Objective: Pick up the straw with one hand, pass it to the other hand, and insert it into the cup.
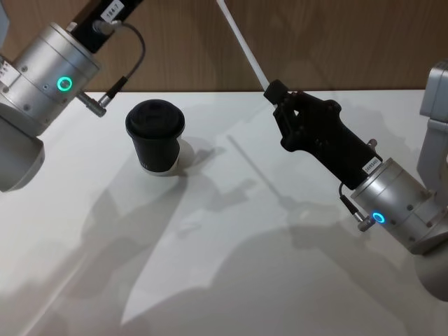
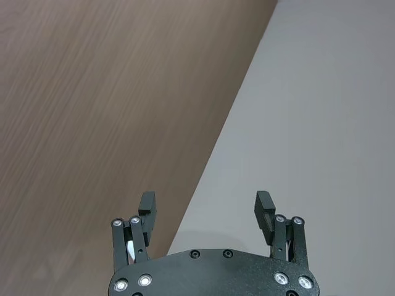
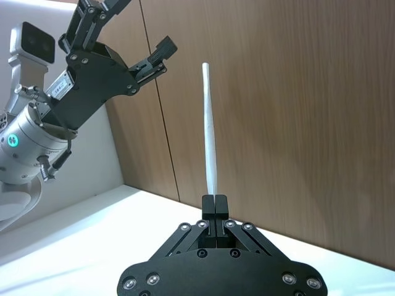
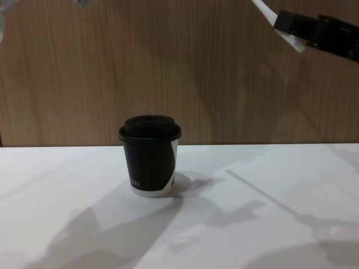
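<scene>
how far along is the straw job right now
Done: the straw is off the table, pinched at one end by the right gripper. In hand: the handover; the left gripper is raised and open, holding nothing. Left: passing the straw across and inserting it into the cup, which stands lidded on the table.

Open table (image 1: 231,280) is left all round the cup (image 1: 155,136). The far edge is closed by a wooden wall (image 4: 224,73); the air at right is crossed by the raised straw (image 1: 241,40).
</scene>
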You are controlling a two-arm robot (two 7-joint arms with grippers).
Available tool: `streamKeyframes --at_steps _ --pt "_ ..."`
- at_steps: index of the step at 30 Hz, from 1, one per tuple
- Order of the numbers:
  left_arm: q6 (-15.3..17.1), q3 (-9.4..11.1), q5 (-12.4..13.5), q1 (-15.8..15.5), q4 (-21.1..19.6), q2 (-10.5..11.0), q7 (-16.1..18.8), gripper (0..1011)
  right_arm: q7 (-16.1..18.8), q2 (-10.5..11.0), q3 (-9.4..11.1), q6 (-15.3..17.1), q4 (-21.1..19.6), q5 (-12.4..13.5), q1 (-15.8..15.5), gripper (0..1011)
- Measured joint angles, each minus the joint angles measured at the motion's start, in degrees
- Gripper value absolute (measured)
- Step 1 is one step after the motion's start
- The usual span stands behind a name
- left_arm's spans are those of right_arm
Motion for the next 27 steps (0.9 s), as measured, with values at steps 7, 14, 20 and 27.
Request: streamKeyframes --at_steps 7,14,20,27 --pt "1.7 -0.6 -2.6 0.0 0.2 -0.2 1.9 1003 0.0 0.0 -0.1 0.0 0.0 0.0 0.0 6" --pt "3.3 -0.7 -4.2 0.0 0.7 0.2 3.2 1003 0.0 0.0 -0.1 -0.1 0.0 0.0 0.0 6" --pt "4.5 -0.5 -5.1 -0.2 1.3 0.7 3.8 1003 0.0 0.0 -0.1 -0.1 0.0 0.0 0.0 6" --pt "6.0 0.2 -6.1 -0.6 2.5 1.1 4.4 1003 0.0 0.0 -0.1 -0.1 0.0 0.0 0.0 6"
